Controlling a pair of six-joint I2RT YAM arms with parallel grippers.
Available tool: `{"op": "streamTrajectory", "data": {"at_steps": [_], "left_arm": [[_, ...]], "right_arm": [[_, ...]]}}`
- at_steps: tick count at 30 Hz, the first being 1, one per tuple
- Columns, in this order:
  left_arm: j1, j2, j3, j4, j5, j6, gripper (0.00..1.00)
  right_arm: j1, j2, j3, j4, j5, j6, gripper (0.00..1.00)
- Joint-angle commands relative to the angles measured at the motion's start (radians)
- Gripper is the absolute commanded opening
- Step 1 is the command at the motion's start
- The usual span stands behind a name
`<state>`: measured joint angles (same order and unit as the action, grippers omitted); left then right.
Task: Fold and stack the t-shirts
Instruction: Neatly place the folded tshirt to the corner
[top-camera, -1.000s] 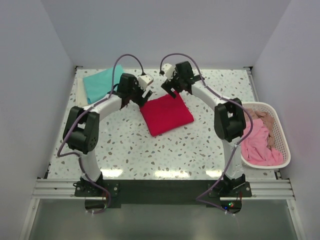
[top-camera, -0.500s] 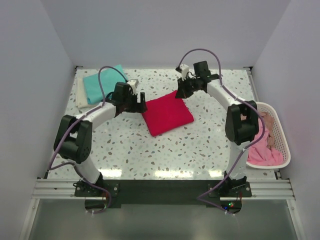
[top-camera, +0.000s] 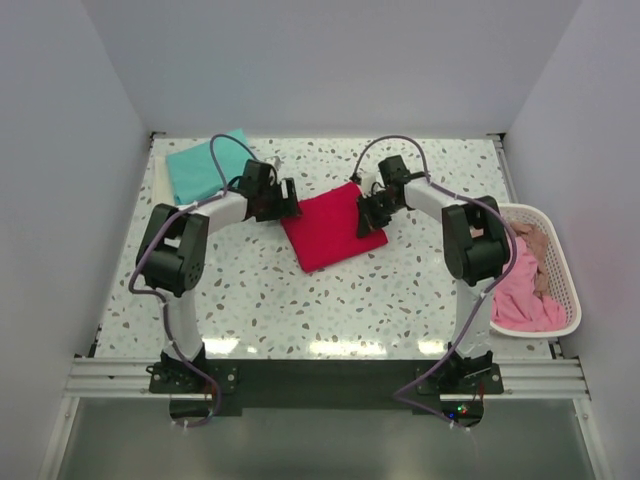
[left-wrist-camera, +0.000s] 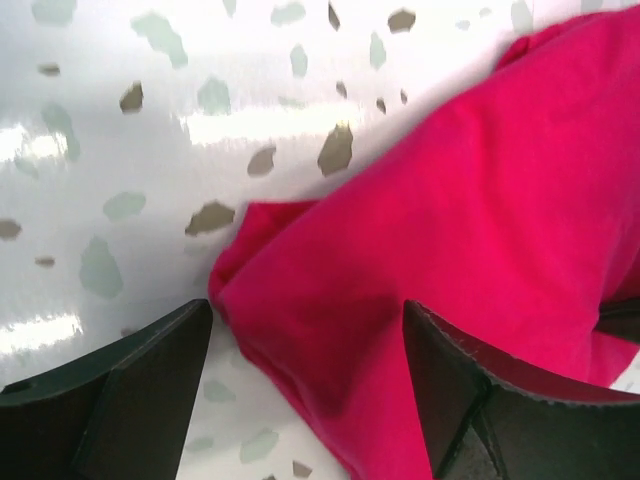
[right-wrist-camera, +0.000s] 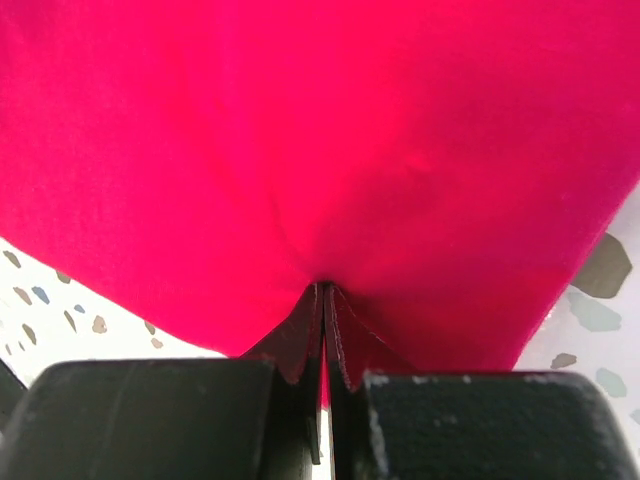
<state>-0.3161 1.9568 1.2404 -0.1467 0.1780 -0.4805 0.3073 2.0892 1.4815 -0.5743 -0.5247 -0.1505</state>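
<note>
Red t-shirt (top-camera: 326, 236) in right gripper (right-wrist-camera: 325, 292).

The red t-shirt (right-wrist-camera: 320, 140) extends beyond the top and side edges of the right wrist view (outline incomplete). The cream t-shirt (top-camera: 159, 183) lies mostly hidden beneath the teal t-shirt (top-camera: 205, 165).

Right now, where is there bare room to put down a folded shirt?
Bare: the wide near strip of table, between the red shirt and the near edge, and the far right corner behind the right gripper. Crowded: the far left, with the teal shirt, and the right edge, with the basket.
</note>
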Motion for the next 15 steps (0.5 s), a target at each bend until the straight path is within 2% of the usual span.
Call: {"op": "streamTrajectory", "data": {"at_steps": [1, 4, 9, 12, 13, 15], "left_arm": [[0.003, 0.08, 0.079, -0.066, -0.023, -0.041, 0.8], [0.003, 0.113, 0.096, -0.077, 0.009, -0.04, 0.73], [-0.001, 0.129, 0.09, -0.087, 0.029, -0.02, 0.55], [-0.006, 0.12, 0.085, -0.073, 0.06, -0.001, 0.31], [-0.008, 0.116, 0.085, -0.068, 0.073, 0.017, 0.17], [-0.009, 0.079, 0.088, -0.06, 0.071, 0.043, 0.06]], "right_arm": [[-0.002, 0.031, -0.018, 0.011, 0.101, 0.011, 0.0], [-0.002, 0.046, -0.015, 0.01, 0.12, 0.012, 0.0], [0.0, 0.061, -0.017, 0.014, 0.13, 0.019, 0.0], [-0.002, 0.065, -0.018, 0.016, 0.13, 0.022, 0.0], [0.0, 0.063, -0.017, 0.013, 0.127, 0.02, 0.0], [-0.002, 0.046, -0.012, 0.001, 0.118, 0.012, 0.0]]}}
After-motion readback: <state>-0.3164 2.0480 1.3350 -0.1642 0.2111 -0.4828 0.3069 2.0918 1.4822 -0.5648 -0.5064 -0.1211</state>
